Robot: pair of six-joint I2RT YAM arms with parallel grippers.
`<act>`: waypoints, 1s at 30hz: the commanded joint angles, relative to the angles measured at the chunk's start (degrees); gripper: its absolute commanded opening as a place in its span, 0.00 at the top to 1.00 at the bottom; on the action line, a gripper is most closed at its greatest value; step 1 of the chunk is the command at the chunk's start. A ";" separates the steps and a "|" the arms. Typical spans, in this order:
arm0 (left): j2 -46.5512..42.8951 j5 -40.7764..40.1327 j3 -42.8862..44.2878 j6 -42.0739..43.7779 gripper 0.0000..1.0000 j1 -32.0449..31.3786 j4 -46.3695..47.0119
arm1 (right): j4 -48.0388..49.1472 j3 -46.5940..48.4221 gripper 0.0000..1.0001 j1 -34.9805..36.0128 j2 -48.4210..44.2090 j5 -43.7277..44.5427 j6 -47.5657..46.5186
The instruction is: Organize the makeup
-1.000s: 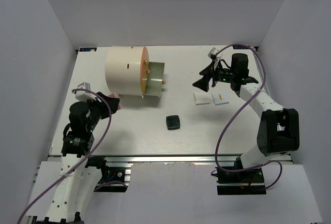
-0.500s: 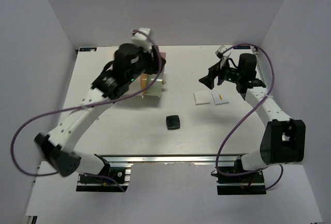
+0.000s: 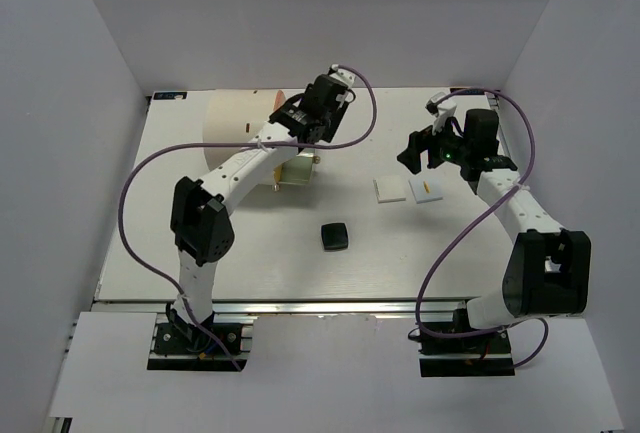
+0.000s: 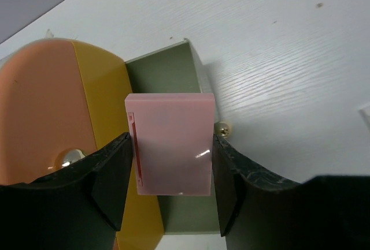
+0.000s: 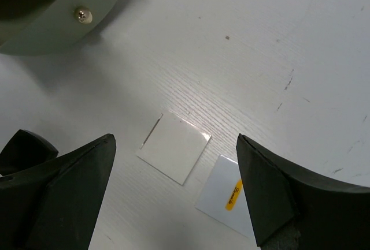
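My left gripper (image 4: 170, 199) is shut on a pink pad (image 4: 170, 143) and holds it over the open grey-green drawer (image 4: 165, 74) of the cream cylinder. In the top view the left gripper (image 3: 302, 125) is at the cylinder's orange front. My right gripper (image 3: 412, 150) is open and empty, above and behind two white square tiles (image 3: 389, 190), (image 3: 426, 189). The right wrist view shows the plain tile (image 5: 174, 147) and the yellow-labelled tile (image 5: 222, 195) between my spread fingers (image 5: 58, 192). A dark square compact (image 3: 334, 237) lies on the table near the middle.
The big cream cylinder (image 3: 235, 128) lies at the back left, its orange front (image 4: 34, 111) facing right. Its drawer (image 3: 298, 168) sticks out with gold knobs (image 4: 222, 128). The drawer front and a knob (image 5: 82, 14) show at the top left of the right wrist view.
My left arm has swung from the near left up to the cylinder's drawer, carrying the pink pad. My right gripper has drifted a little to the right.
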 commanded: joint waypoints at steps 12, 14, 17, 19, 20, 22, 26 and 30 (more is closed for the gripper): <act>4.86 -12.86 -4.68 2.33 0.51 0.20 4.52 | -5.69 4.85 0.10 -0.19 3.74 -0.15 -1.09; 5.12 -13.40 -5.56 2.24 0.39 0.20 4.70 | -5.95 4.85 0.10 -0.27 3.74 -0.33 -1.27; 5.12 -13.49 -6.97 1.54 0.34 0.37 4.97 | -6.04 4.50 0.11 -0.27 3.57 -0.86 -1.36; 5.30 -13.75 -7.32 1.36 0.32 0.37 4.79 | -6.13 4.50 0.11 -0.27 3.48 -1.12 -1.36; 5.21 -13.84 -7.41 1.19 0.26 0.37 4.70 | -6.31 4.50 0.11 -0.27 3.48 -1.38 -1.36; 5.04 -14.01 -7.32 0.57 0.20 0.37 4.44 | -6.83 4.67 0.11 -0.27 3.39 -1.65 -2.14; 4.33 -14.01 -6.27 -0.13 0.11 0.37 4.00 | -8.32 5.11 0.11 -0.27 3.74 -2.79 -4.43; 3.11 -12.09 -3.73 -1.62 0.11 0.37 2.69 | -13.32 7.13 0.11 0.08 6.72 -3.15 -8.29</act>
